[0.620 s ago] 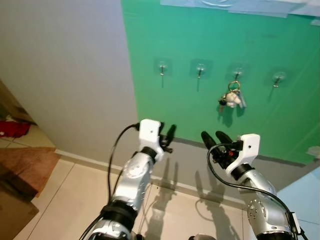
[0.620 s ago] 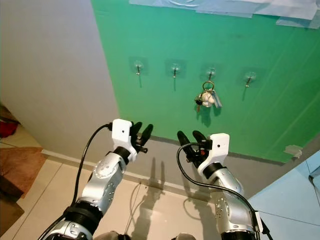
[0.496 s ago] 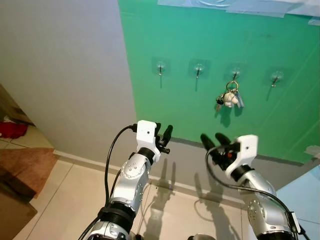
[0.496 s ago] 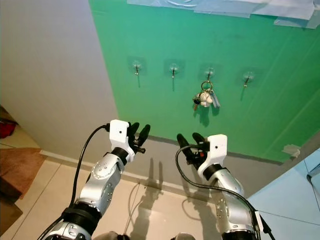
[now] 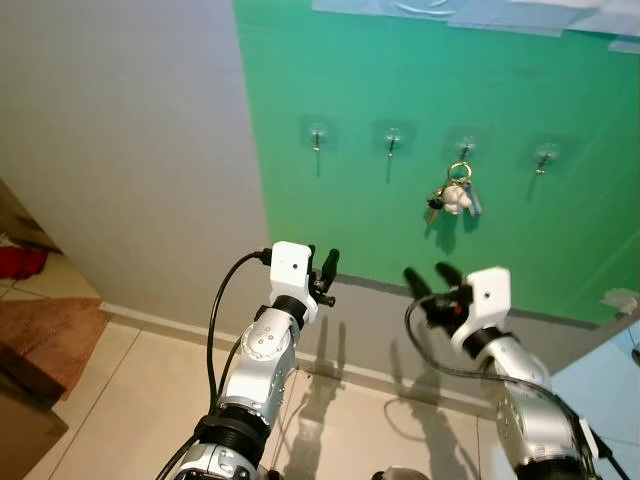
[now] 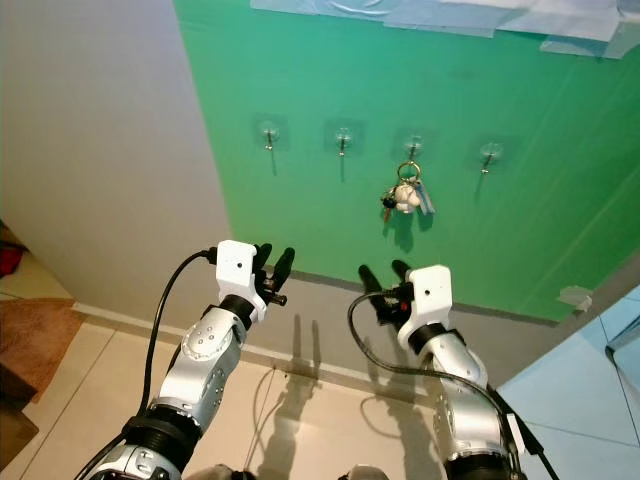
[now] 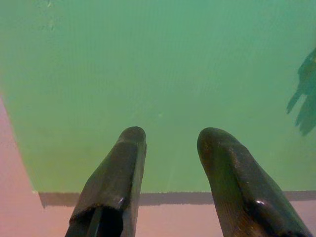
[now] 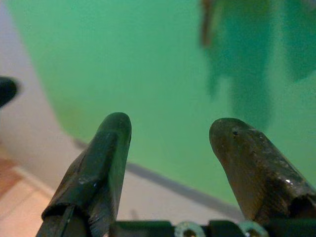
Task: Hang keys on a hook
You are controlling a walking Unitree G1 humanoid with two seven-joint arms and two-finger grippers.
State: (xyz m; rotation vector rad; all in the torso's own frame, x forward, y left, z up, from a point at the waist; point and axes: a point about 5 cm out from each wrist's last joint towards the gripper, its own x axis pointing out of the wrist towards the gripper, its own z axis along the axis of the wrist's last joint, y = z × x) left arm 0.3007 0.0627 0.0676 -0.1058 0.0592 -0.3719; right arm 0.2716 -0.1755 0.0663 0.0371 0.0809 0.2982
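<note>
Item: keys (image 5: 453,194) — a small bunch on a brass ring with a pale charm, hung from the third hook (image 5: 464,150) of four on the green wall panel (image 5: 560,90). The bunch was above and beyond my right fingers, well apart from them, and nothing of mine touched it.

Item: my right gripper (image 5: 432,279) — raised in front of the grey band under the green panel, below the keys and a little to my left of them. Its two black fingers (image 8: 101,163) stood apart with open space between them, holding nothing. Seen along these fingers, the green panel lay ahead, with a blurred dark shape high up that I could not identify.

Item: my left gripper (image 5: 322,268) — raised at about the same height, near the lower edge of the green panel, well off to the left of the keys. Its fingers (image 7: 118,173) were also apart and empty. Ahead of them was plain green surface, with the grey band just under the tips.

Item: remaining hooks — first hook (image 5: 316,136) above my left fingers; second hook (image 5: 392,141) above the space between my two grippers; fourth hook (image 5: 543,156) above and to the right of my right fingers. All three were bare.

Item: surroundings — grey wall (image 5: 120,130) to the left of my left fingers; pale tiled floor (image 5: 150,390) below both arms; brown rug (image 5: 45,325) at the far left.
</note>
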